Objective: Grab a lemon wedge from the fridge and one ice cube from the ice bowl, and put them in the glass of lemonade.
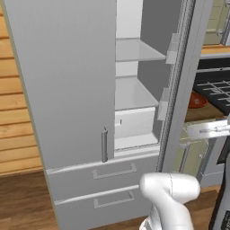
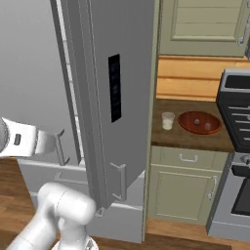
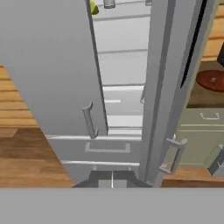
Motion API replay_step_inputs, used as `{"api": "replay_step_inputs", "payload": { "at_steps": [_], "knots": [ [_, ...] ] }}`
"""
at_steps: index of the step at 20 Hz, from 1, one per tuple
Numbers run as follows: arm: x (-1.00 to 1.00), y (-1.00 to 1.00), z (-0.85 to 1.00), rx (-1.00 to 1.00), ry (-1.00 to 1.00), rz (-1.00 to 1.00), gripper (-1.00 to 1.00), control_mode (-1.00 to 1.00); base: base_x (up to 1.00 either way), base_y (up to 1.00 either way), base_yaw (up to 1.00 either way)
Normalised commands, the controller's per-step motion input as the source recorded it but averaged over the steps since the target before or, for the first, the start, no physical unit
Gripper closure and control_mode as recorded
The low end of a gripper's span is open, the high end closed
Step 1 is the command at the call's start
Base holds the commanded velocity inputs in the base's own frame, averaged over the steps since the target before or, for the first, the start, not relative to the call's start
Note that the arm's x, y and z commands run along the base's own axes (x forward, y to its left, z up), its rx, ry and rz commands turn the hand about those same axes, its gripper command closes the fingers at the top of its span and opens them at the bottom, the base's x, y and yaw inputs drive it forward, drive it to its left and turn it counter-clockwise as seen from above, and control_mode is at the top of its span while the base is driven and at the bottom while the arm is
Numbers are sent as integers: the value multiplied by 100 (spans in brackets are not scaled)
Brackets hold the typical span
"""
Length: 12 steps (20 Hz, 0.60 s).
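Note:
The grey fridge [image 1: 67,90] stands with its left door closed and its right door [image 2: 122,97] swung open, showing white shelves [image 1: 134,51]. In the hand view a bit of the yellow-green lemon wedge [image 3: 93,8] peeks from behind the closed door's edge, high on an upper shelf. My gripper [image 3: 112,178] is shut and empty, back from the fridge front and low, level with the drawers. The pale glass of lemonade [image 2: 167,120] stands on the counter right of the fridge. Beside it sits the reddish-brown ice bowl [image 2: 199,122], with small pale cubes in it.
The open door's handle [image 3: 175,153] juts out close on my right. Two drawers [image 1: 112,173] sit below the fridge doors. A black stove [image 2: 237,112] borders the wooden counter [image 2: 190,139], with beige cabinets [image 2: 185,190] under it. A small clear jar [image 3: 109,3] stands near the wedge.

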Motion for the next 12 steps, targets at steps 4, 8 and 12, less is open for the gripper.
{"api": "replay_step_inputs", "payload": {
  "at_steps": [4, 8, 12],
  "knots": [
    [29, 100, 62, -24, 24, 0, 100, -100, 0, 0, 0],
    [78, 48, 1, -21, 28, -4, 100, -100, 0, 0, 0],
    [85, 11, -23, -16, 14, -5, 100, -100, 0, 0, 0]
  ]
}}
